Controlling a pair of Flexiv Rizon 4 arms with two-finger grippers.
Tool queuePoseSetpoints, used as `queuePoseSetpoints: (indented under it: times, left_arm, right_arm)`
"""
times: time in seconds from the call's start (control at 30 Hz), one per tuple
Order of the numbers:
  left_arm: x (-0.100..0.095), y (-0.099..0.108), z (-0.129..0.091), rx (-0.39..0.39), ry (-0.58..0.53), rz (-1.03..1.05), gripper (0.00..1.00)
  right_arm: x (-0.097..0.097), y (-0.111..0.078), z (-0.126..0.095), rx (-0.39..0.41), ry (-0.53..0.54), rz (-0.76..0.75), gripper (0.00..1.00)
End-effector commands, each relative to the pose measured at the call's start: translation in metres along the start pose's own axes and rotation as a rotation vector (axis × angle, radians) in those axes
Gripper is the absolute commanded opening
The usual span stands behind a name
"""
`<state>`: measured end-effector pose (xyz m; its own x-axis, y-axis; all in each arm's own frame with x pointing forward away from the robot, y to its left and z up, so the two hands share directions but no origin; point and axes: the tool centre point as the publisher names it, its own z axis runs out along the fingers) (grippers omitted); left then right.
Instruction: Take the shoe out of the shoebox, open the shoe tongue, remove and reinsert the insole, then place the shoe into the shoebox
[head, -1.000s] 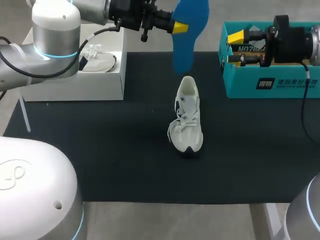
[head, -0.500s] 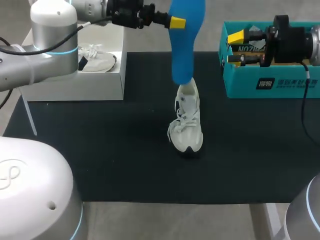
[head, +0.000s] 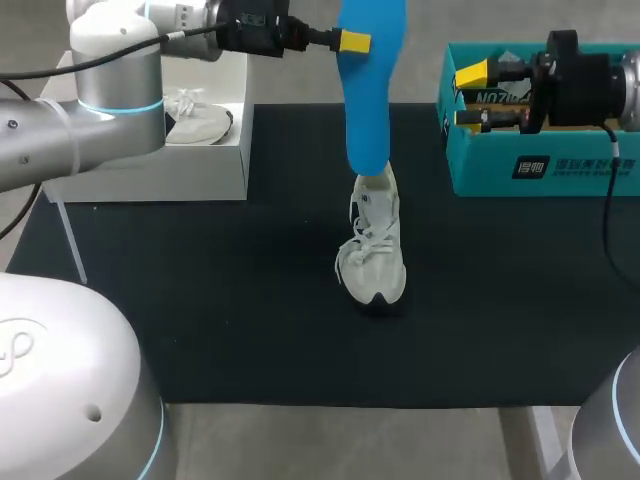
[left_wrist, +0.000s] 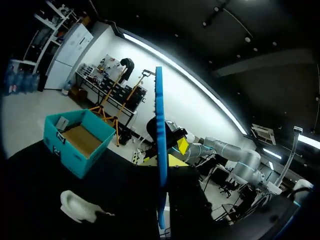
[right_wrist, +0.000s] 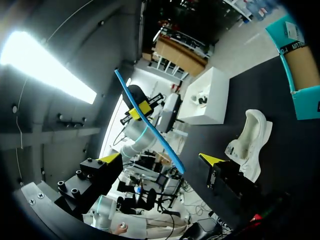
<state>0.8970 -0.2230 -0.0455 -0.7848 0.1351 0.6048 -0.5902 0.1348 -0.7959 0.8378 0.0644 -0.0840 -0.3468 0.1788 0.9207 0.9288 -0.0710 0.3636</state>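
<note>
- Left gripper (head: 352, 42) is clamped on the upper end of the blue insole (head: 368, 90), which hangs upright. Its lower tip is at the heel opening of the shoe (head: 375, 240), probably lined up for reinsertion.
- The shoe stands on the mat (head: 200, 300), toe toward the robot, well apart from the shoebox (head: 540, 175).
- Right gripper (head: 468, 96) hovers at the shoebox's near-left corner, fingers spread and empty, likely parked clear of the work.
- Against 1.0 s ago, the insole is lower and straighter; it then hung above the shoe. The shoe and right gripper are unmoved.

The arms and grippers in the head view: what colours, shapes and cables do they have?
The left arm is a thick silver-grey tube with a light-blue ring. The left gripper and right gripper are black with yellow tips; a black cable hangs from the right one.
</note>
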Motion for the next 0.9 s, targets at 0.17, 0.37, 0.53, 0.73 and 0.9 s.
queuePoseSetpoints:
  times: [0.17, 0.37, 0.53, 0.73, 0.9]
  left_arm:
    - [0.0043, 0.0030, 0.0012, 0.038, -0.040, -0.271, 0.00]
    - [0.0043, 0.0030, 0.0012, 0.038, -0.040, -0.271, 0.00]
    - [0.0043, 0.0030, 0.0012, 0.038, -0.040, -0.271, 0.00]
    - [-0.0006, 0.0093, 0.0007, 0.018, 0.134, -0.677, 0.00]
    - [0.0007, 0.0109, 0.0022, 0.010, 0.134, -0.668, 0.00]
  right_arm:
    - [-0.0006, 0.0003, 0.0015, 0.000, 0.000, 0.000, 1.00]
    - [-0.0006, 0.0003, 0.0015, 0.000, 0.000, 0.000, 1.00]
    - [-0.0006, 0.0003, 0.0015, 0.000, 0.000, 0.000, 1.00]
    - [-0.0006, 0.0003, 0.0015, 0.000, 0.000, 0.000, 1.00]
    - [-0.0006, 0.0003, 0.0015, 0.000, 0.000, 0.000, 1.00]
